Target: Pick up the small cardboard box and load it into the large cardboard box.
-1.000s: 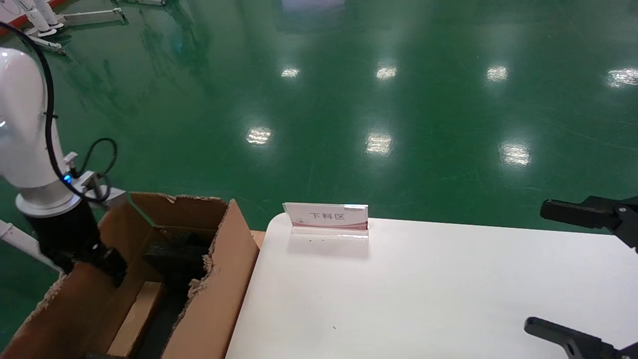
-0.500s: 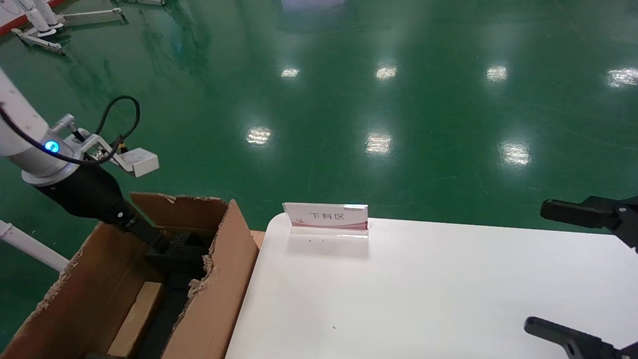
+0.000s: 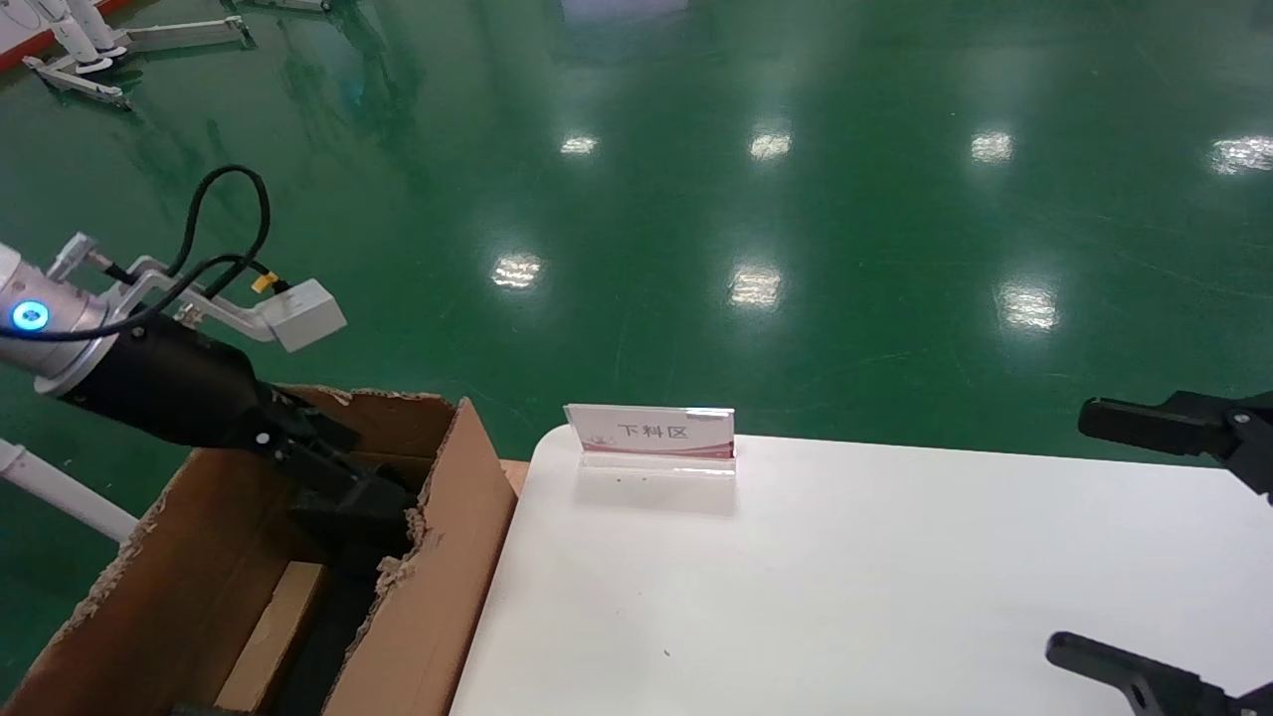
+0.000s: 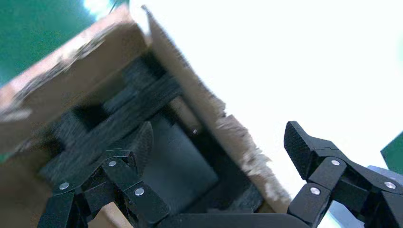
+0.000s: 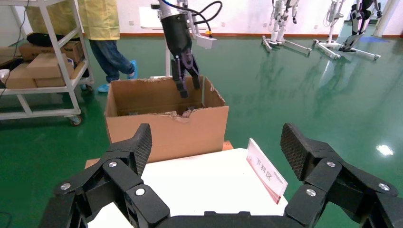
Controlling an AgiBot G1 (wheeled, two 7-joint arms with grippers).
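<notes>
Cardboard already loaded, I judge: left gripper [image 3: 383, 507], jaws apart, empty inside large cardboard box [image 3: 453, 557]; next, withdraw.

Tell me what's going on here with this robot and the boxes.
The left gripper hangs open and empty at the top of the large box, which stands beside the white table. A small box lies inside on the bottom, so the loading looks done. The right gripper waits open over the table, near the sign.
</notes>
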